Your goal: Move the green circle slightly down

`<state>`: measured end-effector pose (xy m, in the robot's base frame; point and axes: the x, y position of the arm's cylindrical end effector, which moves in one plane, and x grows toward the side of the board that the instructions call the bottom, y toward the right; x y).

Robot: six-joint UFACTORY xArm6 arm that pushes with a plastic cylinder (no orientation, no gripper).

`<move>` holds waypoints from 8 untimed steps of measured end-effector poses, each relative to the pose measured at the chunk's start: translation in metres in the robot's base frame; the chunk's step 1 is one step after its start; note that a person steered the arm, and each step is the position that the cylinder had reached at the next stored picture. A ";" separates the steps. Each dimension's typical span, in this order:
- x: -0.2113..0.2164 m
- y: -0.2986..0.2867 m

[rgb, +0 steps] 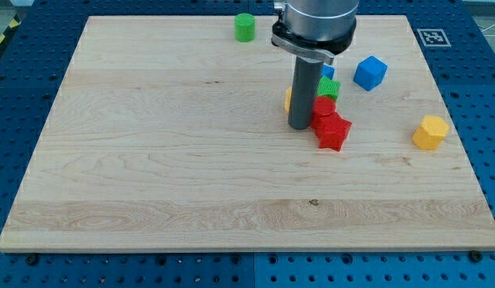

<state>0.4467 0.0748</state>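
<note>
Pale wooden board on a blue perforated bench carries everything. My tip has no jaws to open or close; it is a bare rod resting on the board, touching the left side of a red cluster: a red star with another red block just above it. The green circle sits well apart, up and to the left of my tip near the board's top edge, untouched. To nudge it down I judge the tip must go above it first; that path looks free. Crowded behind the rod are a second green block, a sliver of yellow and a bit of blue. Further right lie a blue cube and a yellow block.
</note>
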 end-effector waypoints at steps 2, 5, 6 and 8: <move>0.000 0.004; -0.063 -0.094; -0.105 -0.094; -0.162 -0.128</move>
<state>0.2851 -0.0528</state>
